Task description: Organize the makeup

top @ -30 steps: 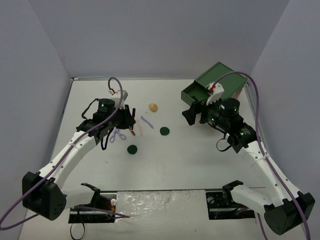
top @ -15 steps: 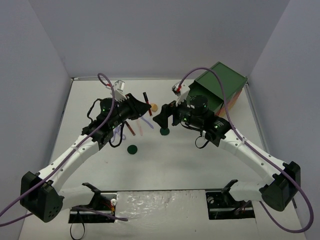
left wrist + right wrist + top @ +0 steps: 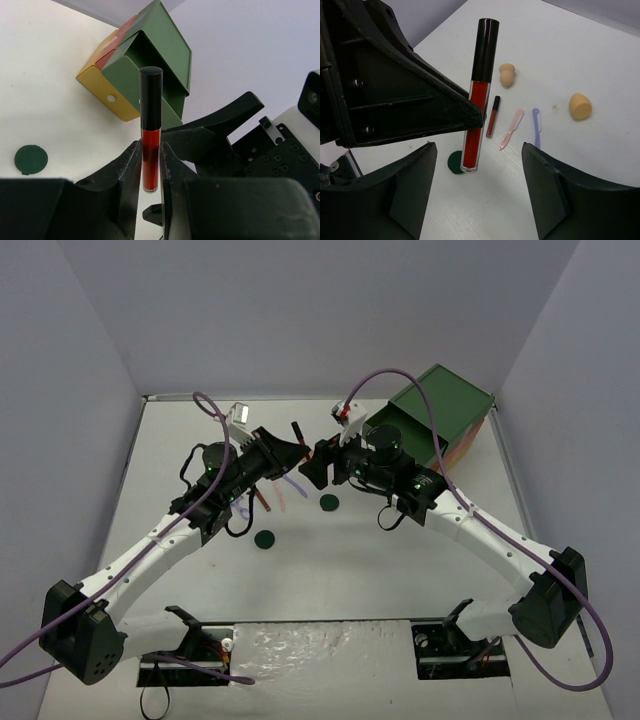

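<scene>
Bright, even overhead light, faint shadows; wrist views blur up close.

Two sponges (image 3: 507,75) (image 3: 580,106), two discs (image 3: 328,502) (image 3: 263,538), two red tubes (image 3: 479,95) (image 3: 492,117), two sticks (image 3: 511,130) (image 3: 536,125): pink, lilac.

White table (image 3: 400,570): sponges (image 3: 580,106), green discs (image 3: 264,538), sticks (image 3: 512,129), drawer chest (image 3: 450,405).

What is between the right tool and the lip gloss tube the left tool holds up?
Nothing visible. The lip gloss tube, clamped low in the left tool, stands free before the open right tool.
</scene>
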You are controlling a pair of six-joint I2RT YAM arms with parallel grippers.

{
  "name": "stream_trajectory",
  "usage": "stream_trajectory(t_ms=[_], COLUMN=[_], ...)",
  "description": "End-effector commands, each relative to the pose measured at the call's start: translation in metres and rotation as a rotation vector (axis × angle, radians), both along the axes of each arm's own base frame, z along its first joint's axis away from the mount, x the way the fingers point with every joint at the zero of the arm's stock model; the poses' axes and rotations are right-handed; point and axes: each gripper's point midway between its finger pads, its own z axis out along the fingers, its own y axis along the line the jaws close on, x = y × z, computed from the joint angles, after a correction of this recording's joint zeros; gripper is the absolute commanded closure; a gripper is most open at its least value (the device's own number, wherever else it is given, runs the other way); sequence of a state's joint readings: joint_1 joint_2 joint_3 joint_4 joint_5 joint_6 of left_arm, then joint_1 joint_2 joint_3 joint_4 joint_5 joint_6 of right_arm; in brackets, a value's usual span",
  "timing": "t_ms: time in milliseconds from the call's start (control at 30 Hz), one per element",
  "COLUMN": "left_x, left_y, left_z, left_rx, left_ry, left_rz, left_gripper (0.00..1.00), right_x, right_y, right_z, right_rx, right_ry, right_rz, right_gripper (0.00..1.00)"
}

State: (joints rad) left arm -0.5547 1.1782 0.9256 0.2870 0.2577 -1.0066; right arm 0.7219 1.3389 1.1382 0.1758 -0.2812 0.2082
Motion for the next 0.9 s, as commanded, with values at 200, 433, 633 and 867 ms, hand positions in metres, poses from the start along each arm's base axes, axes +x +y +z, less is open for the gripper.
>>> stream_trajectory(t_ms=[200, 433, 633, 867], left_x=[-0.007, -0.007, -0.004, 0.0], left_y=[-0.006, -0.007, 0.0, 0.047], left_z=[0.05, 0.048, 0.036, 0.033], left_rx=[-0.125, -0.123, -0.072, 0.184], left_ry=[-0.123, -0.125, -0.122, -0.141], left_rz=[-0.029, -0.031, 0.003, 0.181], left_gripper=[1.0, 1.0, 0.74, 0.12], right_x=[0.014, 0.015, 0.021, 0.047], right_y=[0.013, 0.012, -0.002, -0.058], right_z=[0.044, 0.042, 0.04, 0.027], right_rx=[0.084, 0.081, 0.032, -0.201], right_ry=[-0.11, -0.107, -0.129, -0.164], right_rz=[-0.009, -0.022, -0.081, -0.296], right_gripper=[0.58, 0.87, 1.0, 1.0])
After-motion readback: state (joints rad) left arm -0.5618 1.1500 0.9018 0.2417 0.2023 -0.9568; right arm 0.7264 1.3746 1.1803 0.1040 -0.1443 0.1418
